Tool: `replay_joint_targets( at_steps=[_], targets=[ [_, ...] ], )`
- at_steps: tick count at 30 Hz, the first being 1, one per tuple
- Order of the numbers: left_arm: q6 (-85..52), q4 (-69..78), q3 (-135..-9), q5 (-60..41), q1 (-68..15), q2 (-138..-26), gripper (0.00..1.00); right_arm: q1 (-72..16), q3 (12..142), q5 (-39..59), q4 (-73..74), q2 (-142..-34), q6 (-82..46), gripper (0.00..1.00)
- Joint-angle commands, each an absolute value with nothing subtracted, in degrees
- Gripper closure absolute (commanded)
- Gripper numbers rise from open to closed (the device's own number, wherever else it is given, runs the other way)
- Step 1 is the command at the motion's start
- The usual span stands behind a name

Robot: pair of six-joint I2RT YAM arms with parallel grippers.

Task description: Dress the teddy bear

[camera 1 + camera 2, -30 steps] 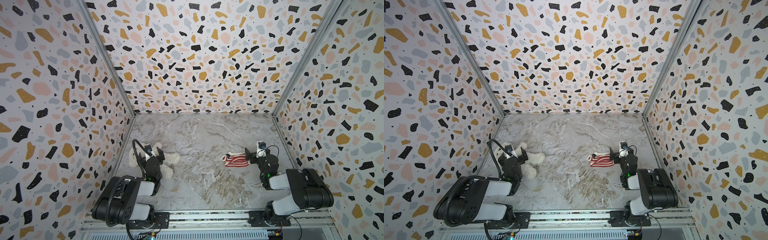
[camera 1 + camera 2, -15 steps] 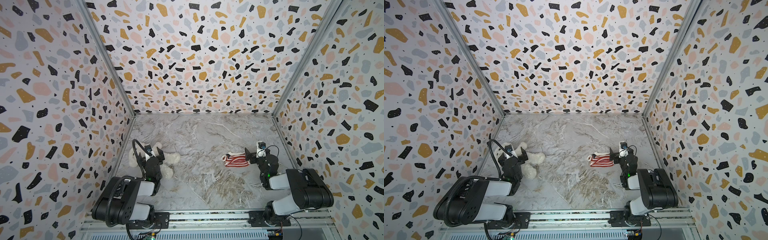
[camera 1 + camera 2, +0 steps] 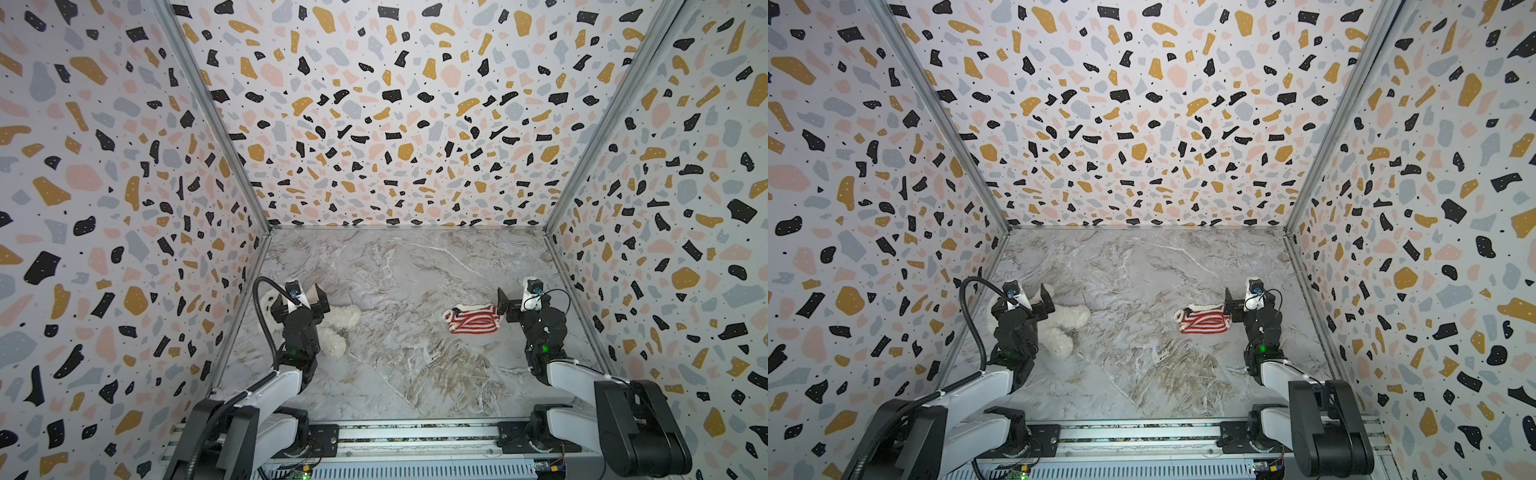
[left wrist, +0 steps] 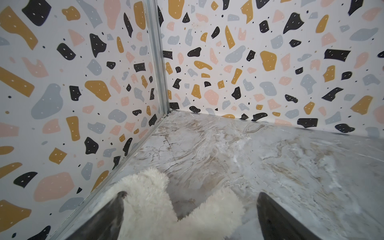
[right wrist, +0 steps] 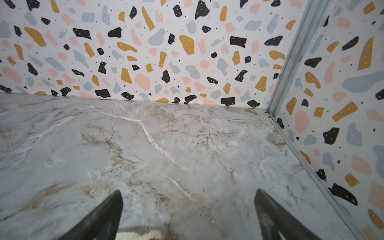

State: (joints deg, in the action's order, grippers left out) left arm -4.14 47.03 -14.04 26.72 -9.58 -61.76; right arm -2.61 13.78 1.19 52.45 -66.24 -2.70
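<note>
Teddy bear [image 3: 341, 320]: we see it lying on the marble tabletop [image 3: 415, 270], well apart from the striped sweater [image 3: 471, 320], undressed (cream fur only).
Striped sweater: red and white knit, flat and rumpled on the marble; it shows in both top views [image 3: 1204, 321].
Left gripper [image 3: 299, 302]: on the far side of the bear from the sweater, above the bear's body; fingers spread wide, clamping nothing.
Left wrist view: we find white fur [image 4: 149, 207] between the two dark fingers [image 4: 116, 207]; contact we cannot tell.
Right gripper [image 3: 521, 305]: just beside the sweater's right edge, fingers wide apart, gripping nothing.
Right wrist view: bare marble lies between the fingers [image 5: 112, 207], with a sliver of sweater knit [image 5: 141, 234] at the frame edge.
</note>
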Motion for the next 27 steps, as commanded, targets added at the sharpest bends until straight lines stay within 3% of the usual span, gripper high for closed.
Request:
replay_joint_targets(
  at_steps=[1,7,10,12,18,27],
  targets=[
    [-7.8,39.1,-17.5,20.6,-9.3,-58.8,0.0,-2.9,17.8,-1.8,41.7,-61.3,-9.7,0.01],
    [-19.4,25.8,-23.5,12.7,-9.3,-56.0,0.0,-5.1,20.6,0.5,29.2,-56.6,-15.1,0.01],
    [-31.7,8.6,-29.6,15.7,-9.4,-54.9,0.0,-8.4,23.0,2.4,24.0,-57.7,-13.8,0.01],
    [-31.6,0.4,-33.5,14.1,-9.7,-55.9,0.0,-11.0,24.8,2.7,20.5,-58.9,-13.0,0.01],
    [-30.9,-5.1,-32.8,10.8,-9.8,-54.3,0.0,-18.2,27.8,5.6,15.8,-61.2,-11.8,0.01],
    [-28.6,-9.0,-32.6,14.0,-9.8,-56.7,0.0,-24.4,28.7,14.4,16.3,-64.9,-7.0,0.01]
  ],
)
